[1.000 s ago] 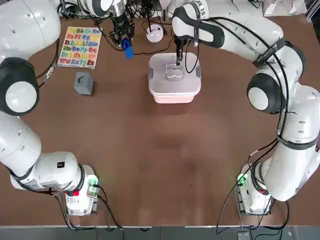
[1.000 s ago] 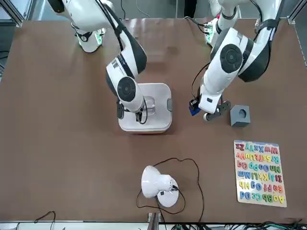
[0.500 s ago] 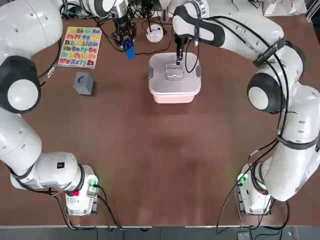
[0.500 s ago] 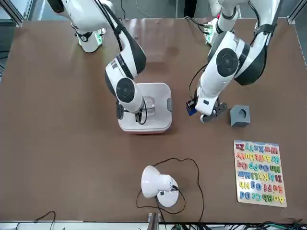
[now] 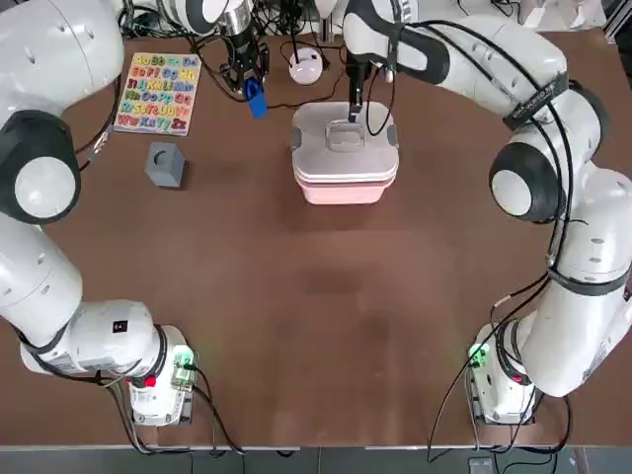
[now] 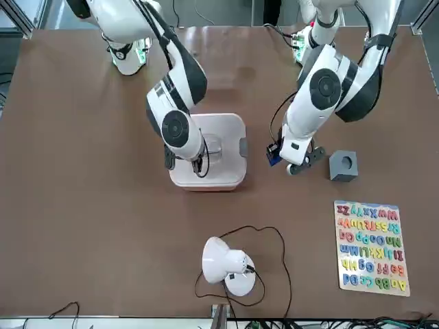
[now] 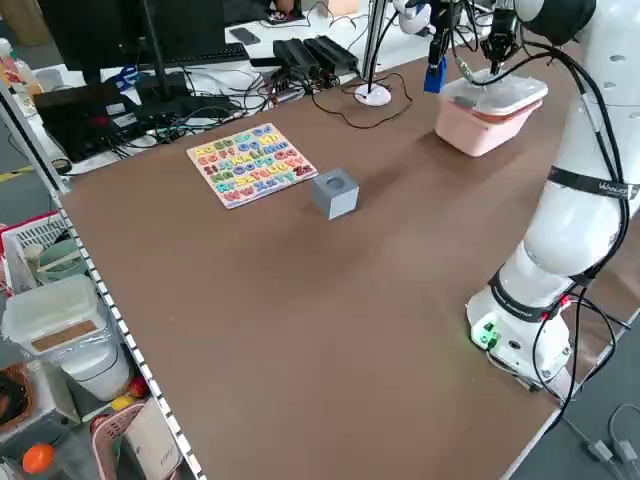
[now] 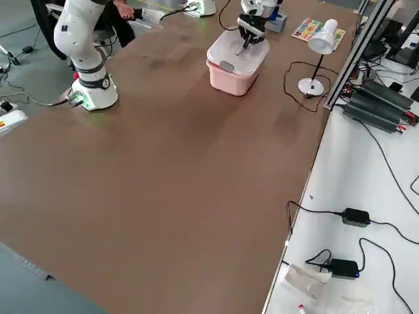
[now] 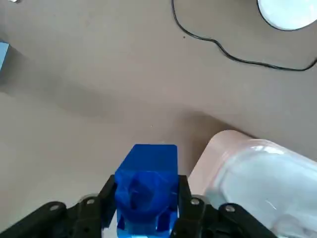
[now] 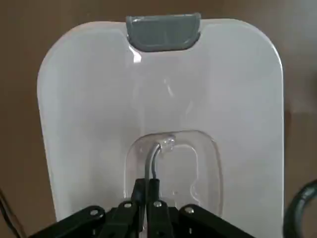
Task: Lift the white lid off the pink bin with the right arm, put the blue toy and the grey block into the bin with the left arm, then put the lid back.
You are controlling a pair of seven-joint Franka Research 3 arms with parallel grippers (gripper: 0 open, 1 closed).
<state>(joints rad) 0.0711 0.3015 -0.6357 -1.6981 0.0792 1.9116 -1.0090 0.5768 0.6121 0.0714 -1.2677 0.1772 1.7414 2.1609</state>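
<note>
Brown table, two arms, one lidded bin [image 5: 346, 193], one block [image 5: 165, 164]

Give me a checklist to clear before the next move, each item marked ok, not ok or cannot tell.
1. Right pincer closed on the handle of the white lid: ok.
2. White lid moved aside, bin opening uncovered: not ok, it is over the pink bin.
3. Blue toy held by the left pincer: ok, between its fingers, beside the bin.
4. Grey block in the bin: not ok, it sits on the table.
5. Bin empty inside: cannot tell, the lid hides it.
</note>
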